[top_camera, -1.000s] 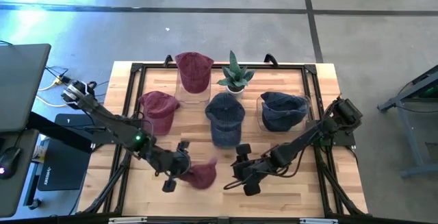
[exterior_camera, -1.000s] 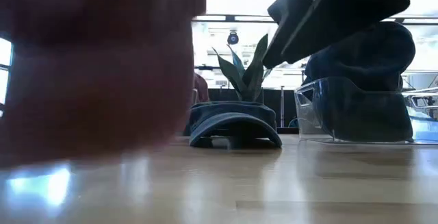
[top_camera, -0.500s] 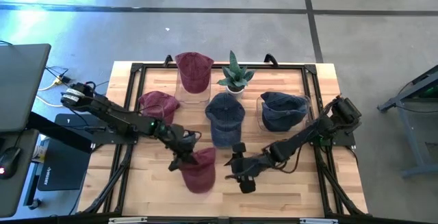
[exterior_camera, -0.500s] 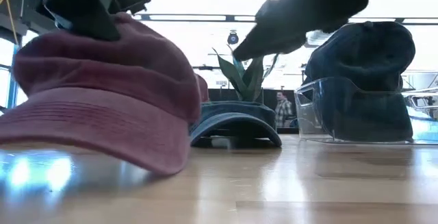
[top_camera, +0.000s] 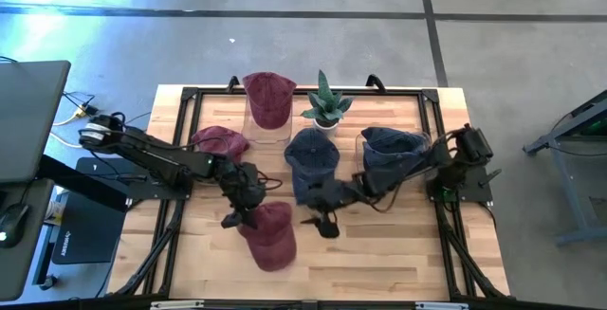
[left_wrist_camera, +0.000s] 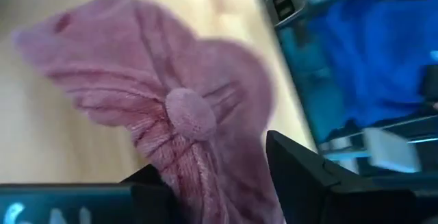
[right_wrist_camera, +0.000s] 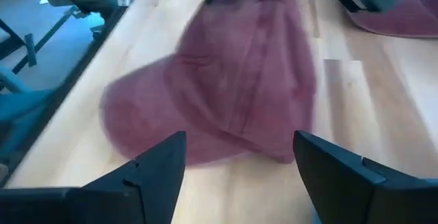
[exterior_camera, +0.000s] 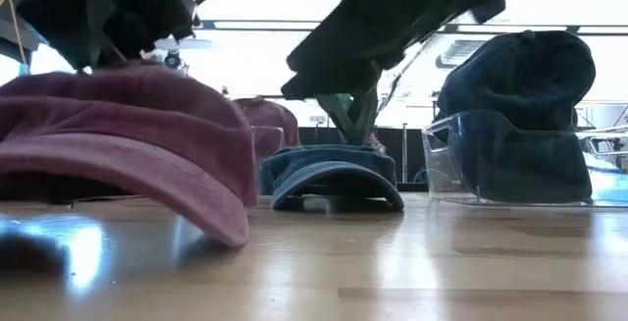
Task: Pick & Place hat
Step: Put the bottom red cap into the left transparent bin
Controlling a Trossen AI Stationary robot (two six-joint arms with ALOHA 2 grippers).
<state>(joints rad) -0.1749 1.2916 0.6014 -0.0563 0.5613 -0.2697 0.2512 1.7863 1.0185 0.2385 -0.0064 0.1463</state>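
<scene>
While the red hat [top_camera: 269, 235] lies flat, both arms hover nearby.

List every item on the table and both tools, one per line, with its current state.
Front red hat: flat on the table, brim toward the front edge.
Left tool: over the front red hat's crown, fingers apart.
Right tool: open, empty, beside the front red hat.
Middle blue hat: lying on the table.
Right blue hat: sitting in a clear bin.
Back red hat: raised on a clear stand.
Left red hat: at the table's left.
Plant: upright.
</scene>
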